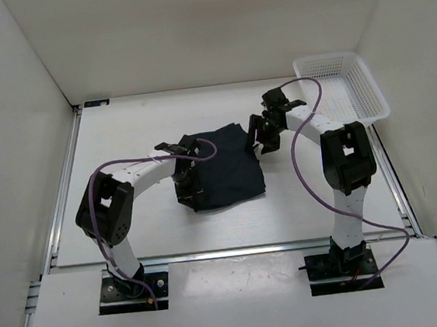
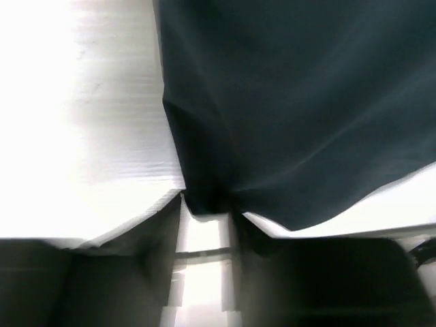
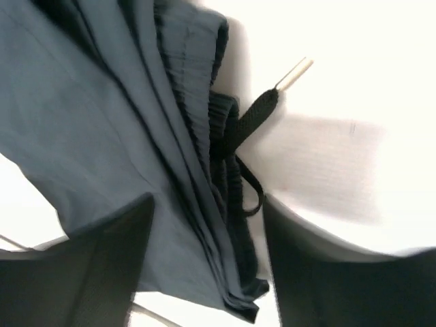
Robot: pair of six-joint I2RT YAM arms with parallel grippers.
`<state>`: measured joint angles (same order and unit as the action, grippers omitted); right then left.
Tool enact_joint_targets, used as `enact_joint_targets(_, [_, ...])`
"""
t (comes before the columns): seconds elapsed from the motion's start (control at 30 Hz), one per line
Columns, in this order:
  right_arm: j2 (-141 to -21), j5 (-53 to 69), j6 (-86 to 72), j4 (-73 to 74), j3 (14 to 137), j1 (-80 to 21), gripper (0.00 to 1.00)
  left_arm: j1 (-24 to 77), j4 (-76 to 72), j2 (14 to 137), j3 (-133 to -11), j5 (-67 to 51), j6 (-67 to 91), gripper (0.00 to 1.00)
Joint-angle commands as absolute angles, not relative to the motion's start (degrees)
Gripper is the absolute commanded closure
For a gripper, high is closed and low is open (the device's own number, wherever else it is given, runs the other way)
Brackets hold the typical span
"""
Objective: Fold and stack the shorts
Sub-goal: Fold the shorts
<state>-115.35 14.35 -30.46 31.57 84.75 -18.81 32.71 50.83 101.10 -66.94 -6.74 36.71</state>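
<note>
Your shorts point(image 1: 223, 167) lie folded mid-worktop point(image 1: 132, 235).
Left fingers point(image 2: 204, 218) open at their edge; right fingers point(image 3: 102, 259) stand apart over the waistband.

Matt dark cloth shorts point(image 1: 223, 169)

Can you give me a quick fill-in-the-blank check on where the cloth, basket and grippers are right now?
1. The shorts lie between the two arms, and their colour is dark ____.
2. The white mesh basket stands at the far ____ corner of the table.
3. In the right wrist view, the black ____ with a pale tip lies on the table beside the waistband.
4. The left gripper sits at the ____ edge of the shorts.

Missing words: navy; right; drawstring; left
</note>
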Motion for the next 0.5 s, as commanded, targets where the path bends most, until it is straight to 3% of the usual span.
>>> enact_joint_targets(0.0, [-111.03,9.35,-27.69,35.67,89.65,-20.56,0.27,32.34,53.78,98.61,-70.56,-3.52,38.14,0.5])
enact_joint_targets(0.03, [-109.27,7.23,-27.69,35.68,88.78,-20.57,0.12,32.34,55.79,97.83,-71.53,-2.38,38.14,0.34])
enact_joint_targets(0.1, [-102.44,2.66,-27.69,36.39,86.67,-20.57,0.02,32.34,58.35,95.73,-74.68,-0.54,37.62,0.0])
enact_joint_targets(0.27, [-87.39,-12.54,-26.46,38.84,78.86,-19.96,0.0,31.73,68.44,89.83,-82.6,8.06,37.09,0.0])
enact_joint_targets(0.47, [-70.26,-27.13,-25.93,45.17,71.99,-17.32,0.0,25.15,70.31,78.06,-87.71,11.41,34.46,0.0])
